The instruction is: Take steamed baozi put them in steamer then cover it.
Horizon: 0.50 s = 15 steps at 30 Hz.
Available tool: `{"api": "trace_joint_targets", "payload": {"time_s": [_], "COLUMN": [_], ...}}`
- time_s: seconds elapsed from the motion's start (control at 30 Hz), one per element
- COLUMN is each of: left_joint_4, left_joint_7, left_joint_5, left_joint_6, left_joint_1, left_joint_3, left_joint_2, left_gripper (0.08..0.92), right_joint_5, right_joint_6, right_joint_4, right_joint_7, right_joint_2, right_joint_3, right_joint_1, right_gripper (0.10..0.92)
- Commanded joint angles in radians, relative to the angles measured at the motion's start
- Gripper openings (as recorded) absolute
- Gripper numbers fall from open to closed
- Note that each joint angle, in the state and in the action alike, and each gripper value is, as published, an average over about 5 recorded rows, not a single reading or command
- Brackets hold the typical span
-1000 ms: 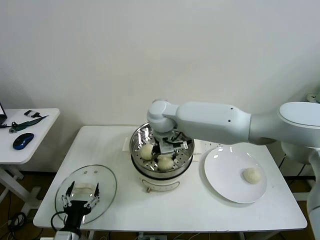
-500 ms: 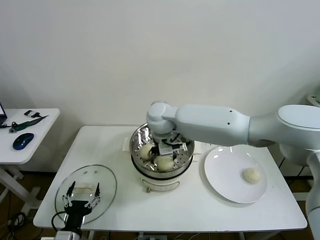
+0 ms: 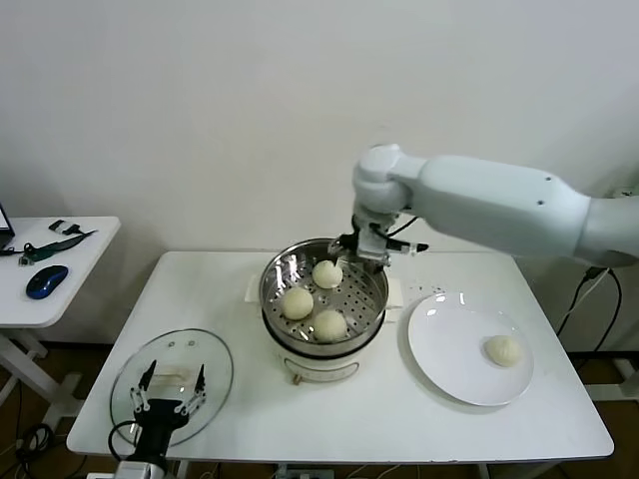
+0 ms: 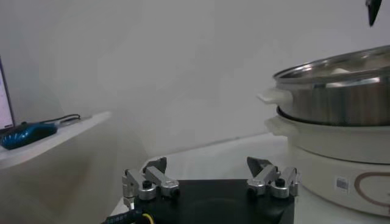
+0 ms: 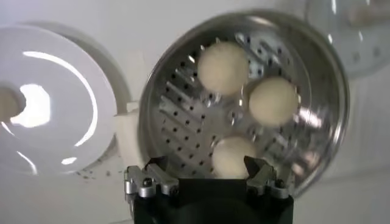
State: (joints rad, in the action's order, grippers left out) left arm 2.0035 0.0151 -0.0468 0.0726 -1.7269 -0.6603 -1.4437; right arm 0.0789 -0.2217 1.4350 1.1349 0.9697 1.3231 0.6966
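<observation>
Right gripper (image 3: 371,246) lifted out of steamer (image 3: 371,304) since a second ago, now above rim at 2 o'clock, fingers spread, empty. Left to right: left gripper (image 3: 170,394) parked low, fingers apart, over cover (image 3: 215,364) lying flat on table (image 3: 399,419). Three steamed baozi (image 3: 326,273) inside steamer, table centre. Fourth bun (image 3: 503,349) on plate (image 3: 439,339), 3 o'clock of steamer.

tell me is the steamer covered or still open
Open. The steamer has no cover on it: three baozi show bare on its perforated floor, and the glass lid lies flat on the table beside the left gripper.
</observation>
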Motion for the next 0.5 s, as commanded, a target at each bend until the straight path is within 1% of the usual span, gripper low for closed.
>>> {"api": "trace_joint_targets", "payload": {"time_s": [0.03,0.1,0.2,0.37,0.5], "left_joint_4": [0.006,0.004,0.0,-0.003,-0.008], "left_joint_7": [0.0,0.001,0.0,0.0,0.004], "left_joint_5": [-0.005,-0.006,-0.007,-0.006,-0.003], "left_joint_6": [-0.001,0.0,0.001,0.002,0.002], "left_joint_1": [-0.003,-0.004,-0.006,-0.01,-0.003], "left_joint_3": [0.006,0.006,0.005,0.0,-0.006], "left_joint_2": [0.001,0.002,0.002,0.004,0.008], "left_gripper": [0.823,0.823,0.823,0.823,0.823], "right_joint_5": [-0.262,-0.296,-0.29,-0.228,-0.118], "right_joint_6": [0.451,0.48,0.49,0.46,0.415], "right_joint_4": [0.055,0.053,0.022,-0.063,-0.146], "right_joint_7": [-0.051,-0.042,-0.02,0.007,0.033], "right_joint_2": [-0.311,-0.371,-0.45,-0.526,-0.541], "right_joint_3": [0.08,0.063,-0.013,-0.247,-0.478], "right_joint_1": [0.074,0.019,-0.115,-0.379,-0.634], "right_gripper": [0.823,0.823,0.823,0.823,0.823]}}
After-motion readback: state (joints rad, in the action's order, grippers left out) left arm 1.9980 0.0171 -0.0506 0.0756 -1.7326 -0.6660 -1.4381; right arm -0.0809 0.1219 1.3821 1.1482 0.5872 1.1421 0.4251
